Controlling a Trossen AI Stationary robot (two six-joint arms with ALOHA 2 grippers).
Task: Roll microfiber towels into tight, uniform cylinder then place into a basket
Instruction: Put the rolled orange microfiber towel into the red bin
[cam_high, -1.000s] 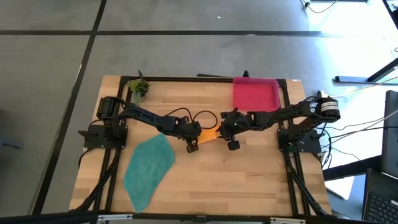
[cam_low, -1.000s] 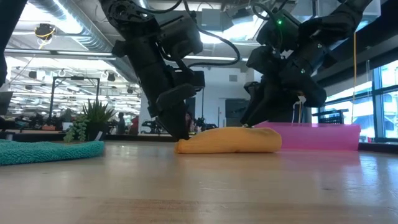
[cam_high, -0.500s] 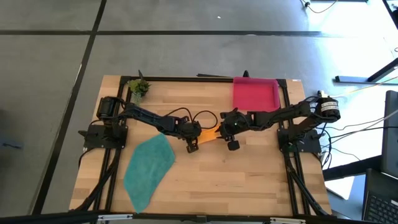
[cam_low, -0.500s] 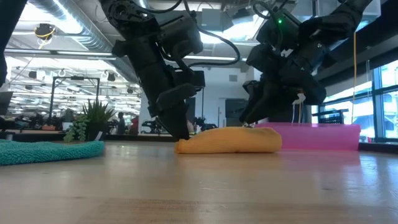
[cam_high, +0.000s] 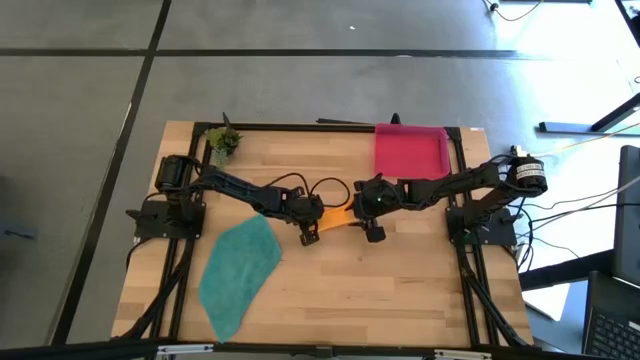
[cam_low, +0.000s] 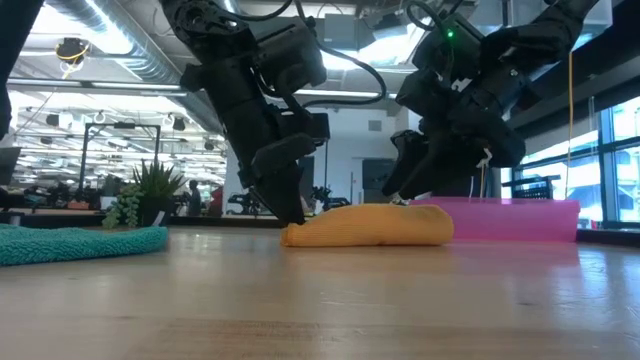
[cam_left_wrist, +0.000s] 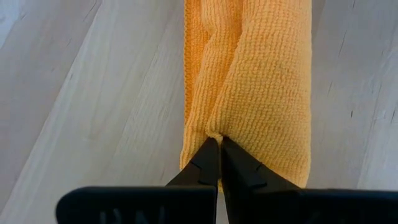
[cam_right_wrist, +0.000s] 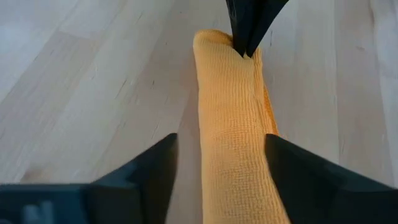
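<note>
The orange microfiber towel (cam_high: 338, 217) lies rolled into a short cylinder on the table's middle (cam_low: 370, 226). My left gripper (cam_left_wrist: 217, 142) is shut at the roll's left end (cam_low: 295, 222). My right gripper (cam_right_wrist: 221, 138) is open at the roll's right end (cam_high: 368, 224), one finger on each side of it. I cannot tell whether either finger touches the cloth. The teal towel (cam_high: 240, 272) lies spread flat at the near left. The pink-red basket (cam_high: 410, 150) stands at the far right. My left gripper has its shut fingertips sunk in the crease between the roll's two bulges (cam_left_wrist: 214, 132), near the roll's left end. The fingers slant down from the table's left and lie along the roll. The cloth puckers at the tips. The roll rests on the table.
A small potted plant (cam_high: 222, 140) stands at the far left corner. A black frame (cam_high: 300, 127) runs around the wooden top. Bare wood lies in front of the roll toward the near edge (cam_high: 380, 290).
My right gripper has opened a little around the roll's right end. In the low view its fingertip stands slightly higher off the cloth than before. The orange roll and my left gripper have kept still.
</note>
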